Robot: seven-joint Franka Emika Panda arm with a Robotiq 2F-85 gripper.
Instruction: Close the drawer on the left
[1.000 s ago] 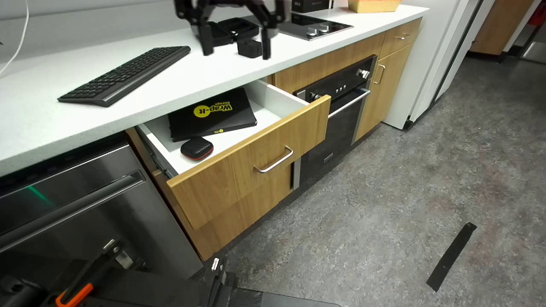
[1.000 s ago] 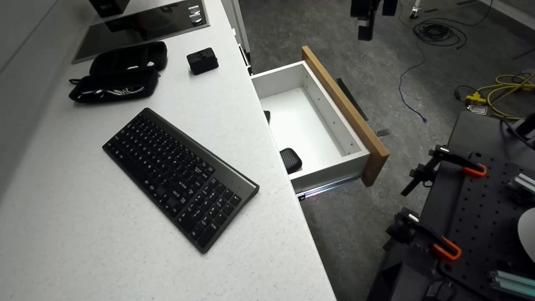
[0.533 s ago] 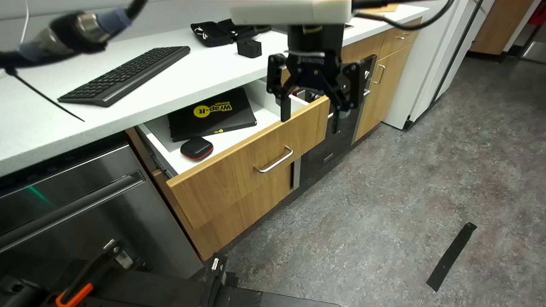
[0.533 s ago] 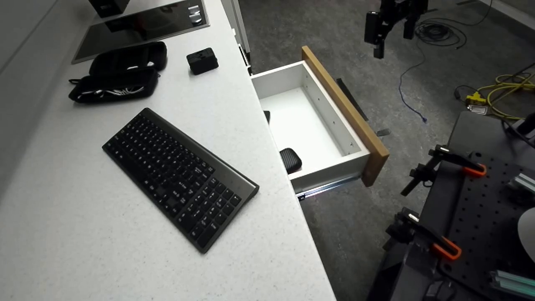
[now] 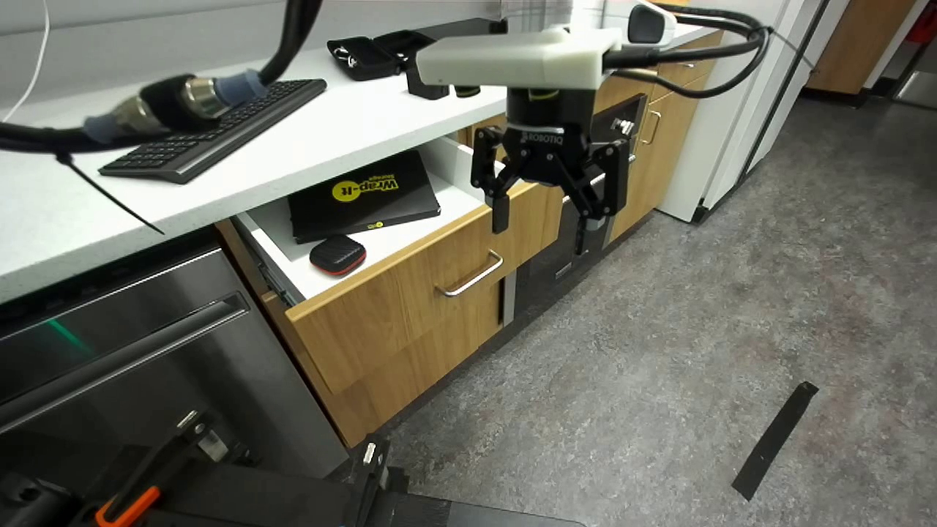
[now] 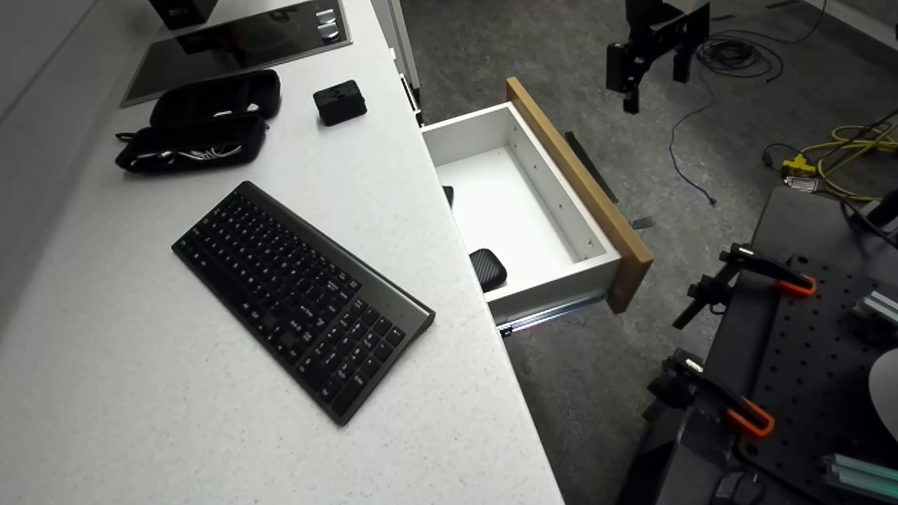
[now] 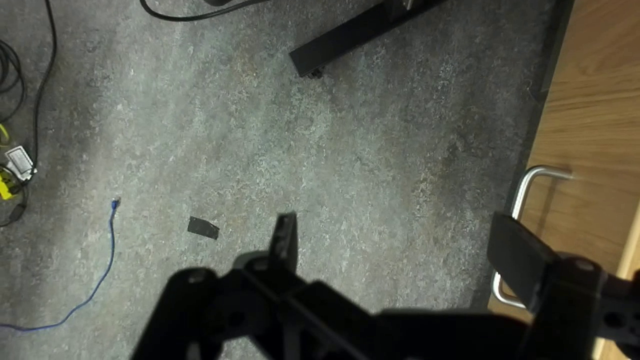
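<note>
The drawer (image 5: 395, 315) is pulled out from under the counter. It has a light oak front, a silver bar handle (image 5: 476, 280) and white inner walls. In an exterior view it stands out past the counter edge, its oak front (image 6: 582, 186) facing the floor side. My gripper (image 5: 542, 228) is open and empty, pointing down. It hangs in front of the drawer front, apart from it, as another exterior view of the gripper (image 6: 656, 85) shows. In the wrist view the fingers of the gripper (image 7: 395, 245) are wide apart over floor; the right finger partly covers the handle (image 7: 521, 192).
A black Wrap-It box (image 5: 366, 194) and a small black case (image 5: 337, 255) lie in the drawer. A black oven (image 5: 578, 219) is beside it, a steel dishwasher (image 5: 146, 351) on the other side. A keyboard (image 6: 302, 301) lies on the counter. A black table with clamps (image 6: 807, 351) stands opposite.
My gripper has come down to in front of the drawer, and has lowered a little over the last half second. The drawer has not moved.
</note>
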